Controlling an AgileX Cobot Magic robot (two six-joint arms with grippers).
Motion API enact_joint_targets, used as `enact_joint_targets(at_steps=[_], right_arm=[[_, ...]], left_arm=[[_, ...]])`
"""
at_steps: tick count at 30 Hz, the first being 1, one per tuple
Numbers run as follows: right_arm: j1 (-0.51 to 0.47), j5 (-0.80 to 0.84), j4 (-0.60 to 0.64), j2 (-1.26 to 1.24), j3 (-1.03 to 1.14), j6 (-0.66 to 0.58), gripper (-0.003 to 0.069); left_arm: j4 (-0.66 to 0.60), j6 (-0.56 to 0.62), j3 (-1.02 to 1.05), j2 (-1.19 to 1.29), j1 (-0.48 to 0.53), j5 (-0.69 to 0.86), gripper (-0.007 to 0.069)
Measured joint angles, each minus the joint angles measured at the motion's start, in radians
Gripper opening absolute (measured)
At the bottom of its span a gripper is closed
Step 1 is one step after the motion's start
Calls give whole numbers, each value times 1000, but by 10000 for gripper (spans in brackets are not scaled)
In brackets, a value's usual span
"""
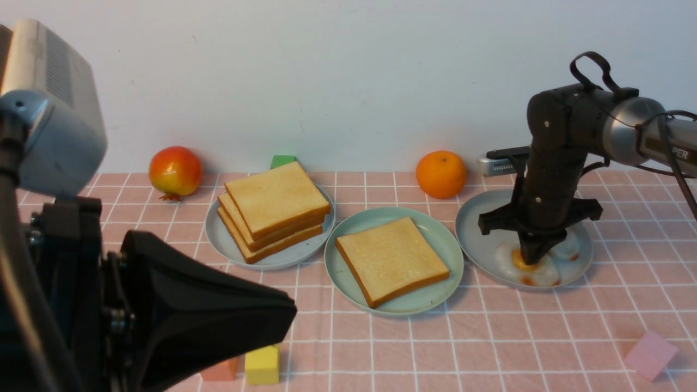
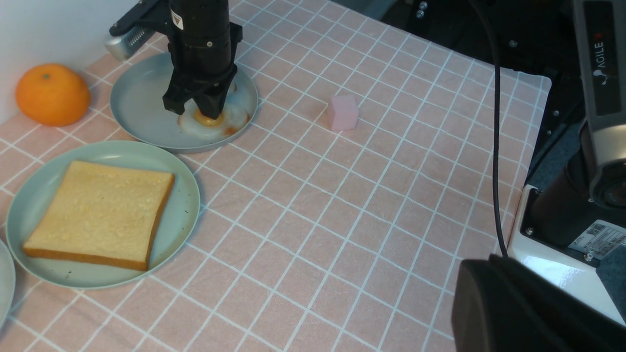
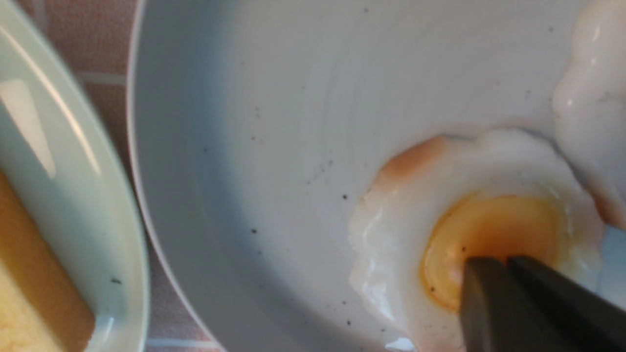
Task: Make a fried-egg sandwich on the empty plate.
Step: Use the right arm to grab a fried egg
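Mint-green plate (image 1: 348,283), centre of the table (image 1: 490,337): one toast slice (image 1: 392,258) is laid flat on it, golden face up, with no filling on top. Left grey-blue plate (image 1: 218,239), just beside it: a stack of toast slices (image 1: 275,209) is kept here. Right grey-blue plate (image 1: 471,250), on the other side: the egg (image 1: 544,275) is held here, white with an orange yolk, apart from the mint-green plate. Right gripper (image 1: 531,260): pointed straight down, jaws brought together, tips set on the yolk; whether the egg is pinched cannot be told. Left gripper (image 1: 272,316): held high at the near left, jaws together.
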Motion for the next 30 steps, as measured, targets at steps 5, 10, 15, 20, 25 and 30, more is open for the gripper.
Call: enact_joint_targets(at_steps=[5,10,15,20,25,30], right_arm=[[-3,16,-16,-35,8,0,-4],[-6,20,-15,-43,8,0,-3],[-8,26,-13,-59,9,-2,1],[-9,25,3,-60,9,-2,69],[-42,32,18,-60,9,23,241],[-101,52,128,-54,9,13,382]], left_arm=[[0,0,0,0,0,6,12],[0,0,0,0,0,9,12],[0,0,0,0,0,12,12],[0,0,0,0,0,12,12],[0,0,0,0,0,13,12],[0,0,0,0,0,28,12]])
